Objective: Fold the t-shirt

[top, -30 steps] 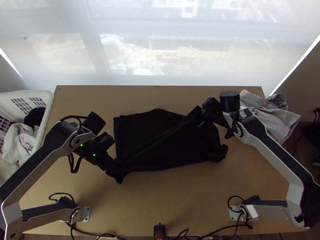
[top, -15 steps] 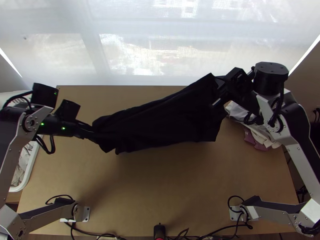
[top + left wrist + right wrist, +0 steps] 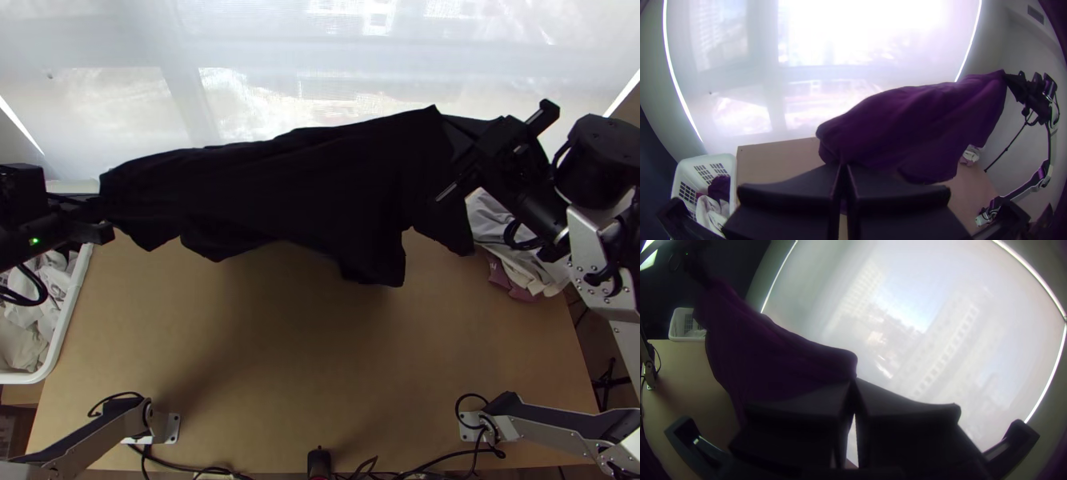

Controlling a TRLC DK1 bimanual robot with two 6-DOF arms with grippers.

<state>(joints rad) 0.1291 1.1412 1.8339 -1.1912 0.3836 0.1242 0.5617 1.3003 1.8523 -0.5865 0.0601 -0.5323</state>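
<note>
The dark t-shirt (image 3: 304, 184) hangs stretched above the table between both grippers, bunched toward its left end. My left gripper (image 3: 102, 210) is at the shirt's left end in the top view; in the left wrist view the left gripper (image 3: 843, 168) is shut on the edge of the shirt (image 3: 915, 129). My right gripper (image 3: 456, 160) is at the upper right part of the cloth, and in the right wrist view the right gripper (image 3: 854, 384) is shut on a corner of the shirt (image 3: 773, 355). The lower edge droops loosely.
A white basket (image 3: 70, 320) with clothes stands off the table's left side. Light and mauve cloths (image 3: 512, 240) lie at the table's right edge. Cables and a small black device (image 3: 319, 462) are at the near edge of the table (image 3: 320, 376).
Both grippers have lifted and spread apart, left toward the far left and right toward the far right. The shirt, earlier lying on the table, has risen with them and stretched out.
</note>
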